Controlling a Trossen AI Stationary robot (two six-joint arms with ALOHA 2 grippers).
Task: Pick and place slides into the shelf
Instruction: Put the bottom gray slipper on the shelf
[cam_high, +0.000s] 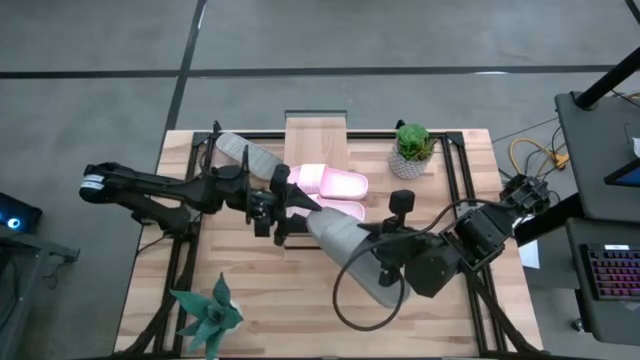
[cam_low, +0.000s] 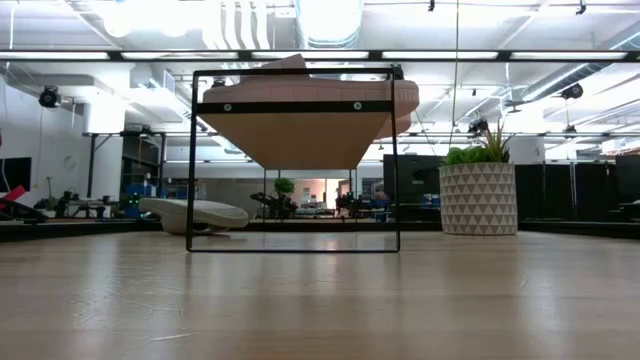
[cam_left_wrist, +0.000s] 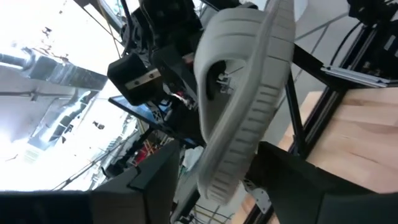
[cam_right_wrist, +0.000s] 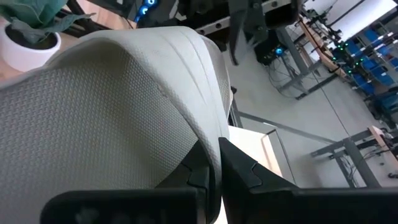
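My right gripper (cam_high: 368, 240) (cam_right_wrist: 216, 165) is shut on a grey slide (cam_high: 350, 255) and holds it in the air near the table's middle, in front of the shelf (cam_high: 315, 135) (cam_low: 295, 140). My left gripper (cam_high: 283, 215) (cam_left_wrist: 217, 186) is open, with its fingers on either side of that slide's far-left end (cam_left_wrist: 224, 177). Two pale pink slides (cam_high: 335, 182) (cam_high: 340, 210) lie on the shelf's plank top. A second grey slide (cam_high: 245, 155) (cam_low: 195, 213) rests sole-up on the table, left of the shelf. My right gripper pinches the grey slide's wide strap at its edge (cam_right_wrist: 211, 140), a thin layer between the two fingers. In the left wrist view one finger (cam_left_wrist: 219, 81) shows inside the strap opening. The slide is lifted clear of the table and tilted. My left gripper: I cannot tell whether its fingers touch the slide's end.
A potted plant in a white patterned pot (cam_high: 412, 150) (cam_low: 478, 190) stands right of the shelf. A teal artificial plant (cam_high: 210, 315) (cam_right_wrist: 28, 31) sits at the table's near left corner. Black frame rails (cam_high: 455, 190) run along the table's sides.
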